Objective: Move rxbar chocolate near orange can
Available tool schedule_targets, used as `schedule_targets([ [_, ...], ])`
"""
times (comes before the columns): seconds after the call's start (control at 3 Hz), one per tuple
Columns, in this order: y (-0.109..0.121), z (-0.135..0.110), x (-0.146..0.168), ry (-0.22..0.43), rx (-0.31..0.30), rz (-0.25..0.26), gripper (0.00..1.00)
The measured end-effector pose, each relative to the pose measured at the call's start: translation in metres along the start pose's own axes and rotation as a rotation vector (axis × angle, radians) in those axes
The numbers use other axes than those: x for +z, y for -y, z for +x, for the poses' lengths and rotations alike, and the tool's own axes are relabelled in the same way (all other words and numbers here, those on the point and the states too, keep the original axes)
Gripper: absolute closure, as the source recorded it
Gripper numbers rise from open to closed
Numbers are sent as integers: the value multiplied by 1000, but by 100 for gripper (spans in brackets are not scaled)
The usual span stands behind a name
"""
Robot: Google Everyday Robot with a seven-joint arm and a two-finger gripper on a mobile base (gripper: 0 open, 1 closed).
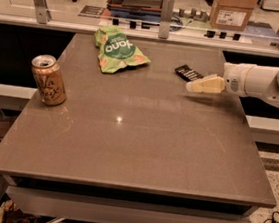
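The rxbar chocolate (187, 72) lies flat on the brown tabletop (140, 149) toward the far right, a small black bar set at a slant. The pale cream hand (192, 86) reaches in from the right on a white arm (263, 82), pointing left, low and just in front of the bar. It cannot be told whether they touch. The hand is open; nothing is seen in its hold. The orange can (49, 80) stands upright near the left edge, well apart from the bar. A crumpled green snack bag (117, 50) lies at the far side, between the two.
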State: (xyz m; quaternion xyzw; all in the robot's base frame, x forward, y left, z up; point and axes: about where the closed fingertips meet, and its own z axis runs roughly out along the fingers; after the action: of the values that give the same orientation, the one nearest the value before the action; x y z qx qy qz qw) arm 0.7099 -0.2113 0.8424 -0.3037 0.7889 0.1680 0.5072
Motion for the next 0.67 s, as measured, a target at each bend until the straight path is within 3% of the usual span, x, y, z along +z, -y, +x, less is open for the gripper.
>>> schedule_targets([
  [0.67,-8,-4,27,26,-33,-70,0],
])
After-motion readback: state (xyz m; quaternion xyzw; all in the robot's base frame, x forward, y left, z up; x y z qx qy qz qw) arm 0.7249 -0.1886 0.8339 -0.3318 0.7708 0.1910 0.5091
